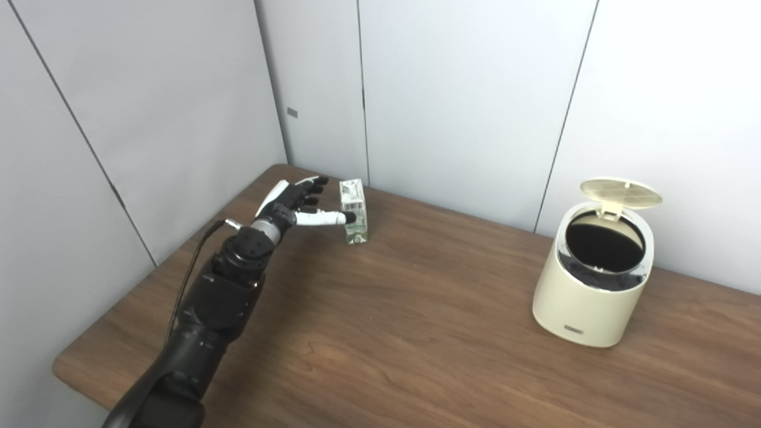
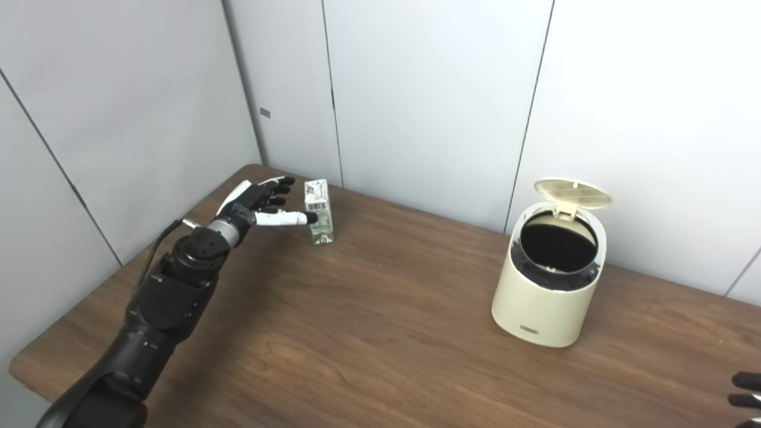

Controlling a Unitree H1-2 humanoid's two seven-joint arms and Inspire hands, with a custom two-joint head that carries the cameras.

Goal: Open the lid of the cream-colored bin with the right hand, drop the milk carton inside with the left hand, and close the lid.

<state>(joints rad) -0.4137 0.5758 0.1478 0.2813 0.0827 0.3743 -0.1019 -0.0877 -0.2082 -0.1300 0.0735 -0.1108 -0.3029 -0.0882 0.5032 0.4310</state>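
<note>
On your wooden table, left hand spread open touches the upright milk carton far left; bin lid stands open right; right hand state unclear

- The wooden table is carrying two items.
- The milk carton is standing upright near its far left corner.
- The cream-colored bin is sitting well apart at right, lid raised.

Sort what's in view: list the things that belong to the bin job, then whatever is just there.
Belongs to the job:
milk carton, upright
cream-colored bin
lid, already up
left hand, open, at the carton
right hand, only fingertips visible at the picture's edge

Just there:
table
wall panels
</note>
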